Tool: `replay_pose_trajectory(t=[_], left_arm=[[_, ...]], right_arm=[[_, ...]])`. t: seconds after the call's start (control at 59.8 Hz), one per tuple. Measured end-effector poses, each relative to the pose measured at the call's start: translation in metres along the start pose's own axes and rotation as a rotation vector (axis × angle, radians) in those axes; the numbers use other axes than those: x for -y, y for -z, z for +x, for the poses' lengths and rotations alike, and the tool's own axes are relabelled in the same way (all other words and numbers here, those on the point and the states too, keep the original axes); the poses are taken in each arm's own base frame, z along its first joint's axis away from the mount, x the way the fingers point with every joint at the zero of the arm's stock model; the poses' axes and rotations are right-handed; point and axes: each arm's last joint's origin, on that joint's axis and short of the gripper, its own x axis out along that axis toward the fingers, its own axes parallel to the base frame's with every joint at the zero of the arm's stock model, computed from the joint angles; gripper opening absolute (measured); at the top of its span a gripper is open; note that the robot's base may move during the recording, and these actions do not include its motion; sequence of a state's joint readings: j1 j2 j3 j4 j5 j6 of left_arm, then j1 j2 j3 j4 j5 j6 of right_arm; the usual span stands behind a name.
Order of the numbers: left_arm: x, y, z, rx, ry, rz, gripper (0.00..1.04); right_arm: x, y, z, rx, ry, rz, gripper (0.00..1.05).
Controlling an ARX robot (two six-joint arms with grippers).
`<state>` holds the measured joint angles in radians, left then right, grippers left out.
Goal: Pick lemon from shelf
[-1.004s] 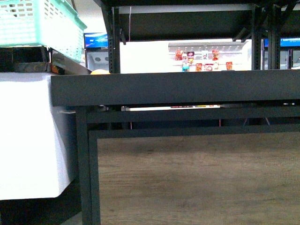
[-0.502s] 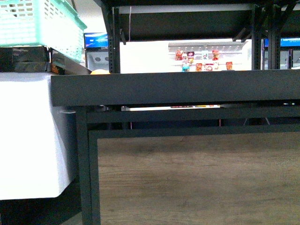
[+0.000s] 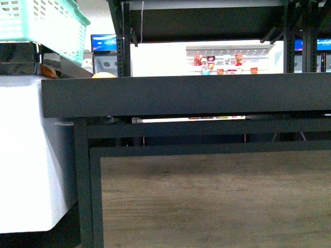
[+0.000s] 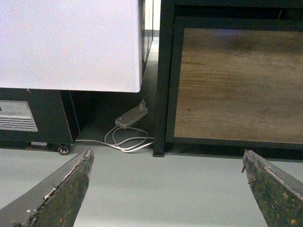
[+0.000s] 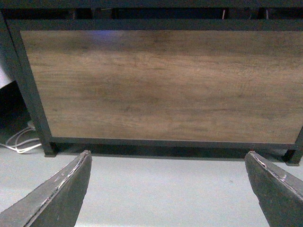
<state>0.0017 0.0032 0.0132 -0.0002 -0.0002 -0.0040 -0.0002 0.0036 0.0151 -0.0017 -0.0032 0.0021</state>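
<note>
1. Both claws are released: the left gripper (image 4: 166, 160) and the right gripper (image 5: 168, 157) each hang with jaws spread wide and nothing between them. They sit low in front of the shelf (image 3: 186, 95), facing its wood panel (image 3: 207, 201) near the floor (image 4: 142, 189).
2. From the body camera, the shelf's front rim sits at eye level, so whatever lies on the tray behind it is hidden.
3. Only a sliver of yellow-orange fruit (image 3: 103, 75) peeks over the rim near the shelf's left corner post. Whether that is the lemon cannot be told, and no lemon shows clearly anywhere.
4. The step in hand appears to be getting into position at the shelf, with the reach not yet begun.
5. To do it well, an arm likely needs to rise well above the rim before going forward, so the claw clears the edge rather than knocks it.
6. Once over the tray, the wrist camera should confirm a smooth, oval, plain yellow fruit before the jaws close.
7. The left arm looks the nearer choice if the target lies by that left post, though the white cabinet (image 3: 26, 155) just beside the shelf leaves little room to swing.
</note>
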Motion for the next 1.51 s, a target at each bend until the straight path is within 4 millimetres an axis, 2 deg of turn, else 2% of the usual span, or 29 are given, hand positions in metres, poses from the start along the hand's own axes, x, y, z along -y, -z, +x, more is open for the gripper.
replay_pose_trajectory(t=[1.506], left_arm=[[0.0, -0.0001, 0.0, 0.001, 0.0, 0.0, 0.97]], right_arm=[[0.0001, 0.0001, 0.0, -0.001, 0.004, 0.0, 0.97]])
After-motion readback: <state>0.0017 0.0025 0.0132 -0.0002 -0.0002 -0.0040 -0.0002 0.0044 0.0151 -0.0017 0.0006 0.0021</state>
